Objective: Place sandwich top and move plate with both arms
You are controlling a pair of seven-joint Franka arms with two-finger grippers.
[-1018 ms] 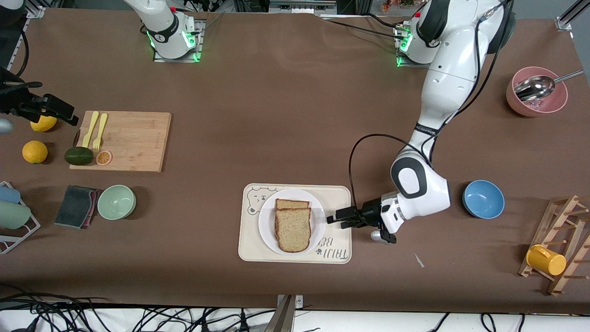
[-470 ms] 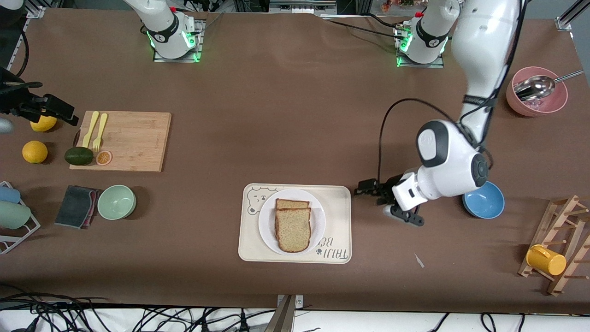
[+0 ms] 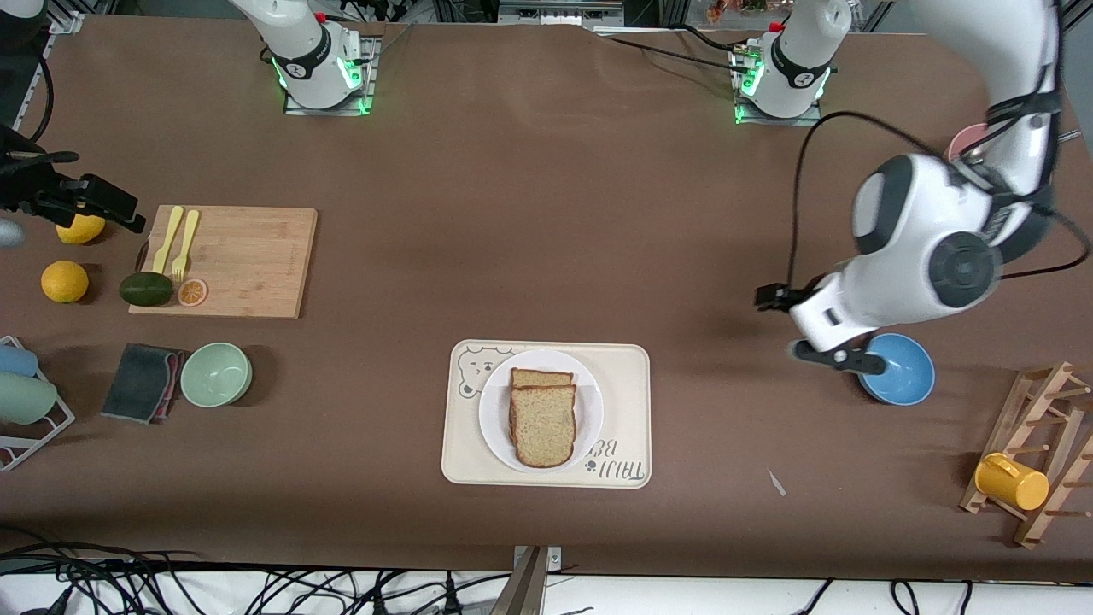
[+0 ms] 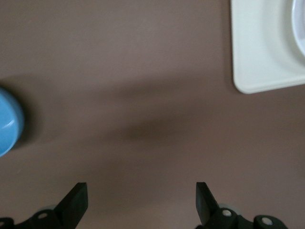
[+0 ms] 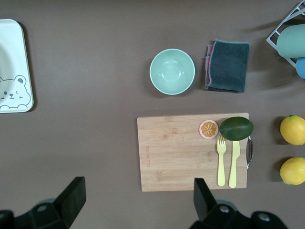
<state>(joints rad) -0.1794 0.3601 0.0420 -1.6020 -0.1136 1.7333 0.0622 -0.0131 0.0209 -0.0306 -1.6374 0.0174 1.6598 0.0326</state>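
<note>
The sandwich top [image 3: 544, 425], a tan speckled slice with a dark crust, lies on a second slice on the white plate [image 3: 495, 418]. The plate sits on a cream bear tray [image 3: 619, 401] in the middle of the table, nearer the front camera. My left gripper [image 3: 773, 297] hangs open and empty over bare table between the tray and a blue bowl [image 3: 897, 369]. In the left wrist view, the left gripper [image 4: 141, 191] shows only brown table between its fingers, with the tray's corner [image 4: 259, 47] ahead. My right gripper [image 3: 119, 209] waits open over a lemon beside the cutting board; the right gripper [image 5: 138, 186] is empty.
A cutting board [image 3: 230, 260] with yellow fork and knife, an avocado and an orange slice lies toward the right arm's end, with a green bowl [image 3: 216, 374] and dark cloth [image 3: 141, 382] nearer the camera. A wooden rack with a yellow mug [image 3: 1012, 481] stands at the left arm's end.
The left arm has drawn its open gripper away from the tray's edge, rising and swinging toward the blue bowl. The right arm, plate and bread have not moved.
</note>
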